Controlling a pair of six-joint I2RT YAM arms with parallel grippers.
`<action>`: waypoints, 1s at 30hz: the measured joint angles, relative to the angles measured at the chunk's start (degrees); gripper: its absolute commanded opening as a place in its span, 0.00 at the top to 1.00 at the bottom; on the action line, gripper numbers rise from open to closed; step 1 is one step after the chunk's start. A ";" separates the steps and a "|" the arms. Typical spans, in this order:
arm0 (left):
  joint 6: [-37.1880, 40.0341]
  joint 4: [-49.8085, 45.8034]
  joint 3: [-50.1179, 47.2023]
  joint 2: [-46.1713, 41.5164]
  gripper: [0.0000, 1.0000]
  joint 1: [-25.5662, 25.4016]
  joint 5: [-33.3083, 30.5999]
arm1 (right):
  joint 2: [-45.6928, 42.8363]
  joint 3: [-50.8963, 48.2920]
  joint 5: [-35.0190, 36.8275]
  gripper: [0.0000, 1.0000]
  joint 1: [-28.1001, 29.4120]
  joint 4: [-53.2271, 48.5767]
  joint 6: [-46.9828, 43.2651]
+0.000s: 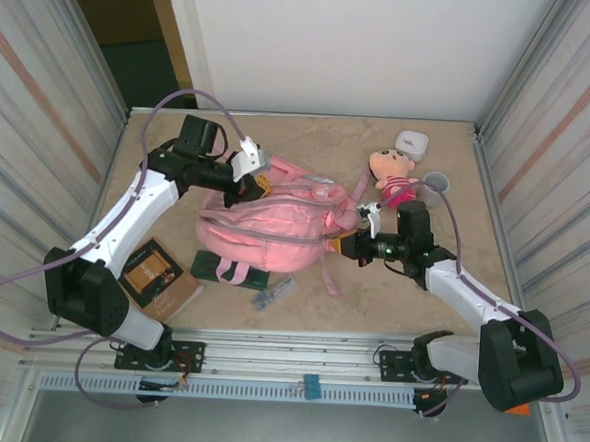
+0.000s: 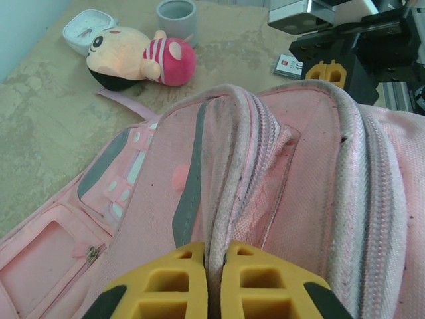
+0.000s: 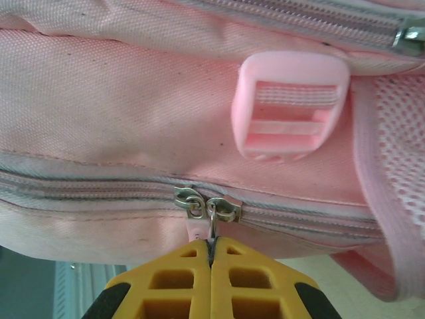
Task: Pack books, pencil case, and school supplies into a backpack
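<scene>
Right gripper [image 3: 211,247] clamped shut on the zipper pull [image 3: 211,224] at the right-hand end of the pink backpack [image 1: 274,230], which lies mid-table between the two arms; left gripper [image 2: 214,259], jaws likewise closed, pinches the piped fabric edge beside a zipper near the bag's middle. The zipper track [image 3: 86,183] runs crosswise to the right fingers, along the bag's long axis, so any opening pull would likely follow that seam while the left grip anchors the fabric. Book [image 1: 155,273], pencil case [image 1: 212,267] and pen [image 1: 272,296] lie by the bag's near edge, closer to the left arm
</scene>
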 measured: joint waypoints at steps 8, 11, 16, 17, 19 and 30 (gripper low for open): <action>-0.44 4.26 -2.38 0.00 1.00 -7.39 -10.29 | -0.11 0.33 2.82 1.00 1.33 -1.86 6.12; -0.81 5.97 -3.85 -0.13 1.00 -8.79 -12.63 | -0.11 1.44 3.74 1.00 1.49 -4.44 6.95; -1.22 8.66 -6.43 -1.42 1.00 -8.94 -13.33 | -0.11 2.78 4.90 1.00 -0.85 -8.70 7.48; -1.25 9.14 -6.84 -1.66 1.00 -8.74 -13.29 | -0.11 2.78 4.85 1.00 -2.05 -8.92 7.76; -1.46 9.57 -7.37 -2.01 1.00 -8.02 -12.79 | -0.09 2.78 5.16 1.00 -4.81 -9.38 8.00; -2.73 10.01 -9.66 -3.87 1.00 -5.46 -10.71 | 2.60 4.31 12.00 0.36 -9.51 -11.17 8.15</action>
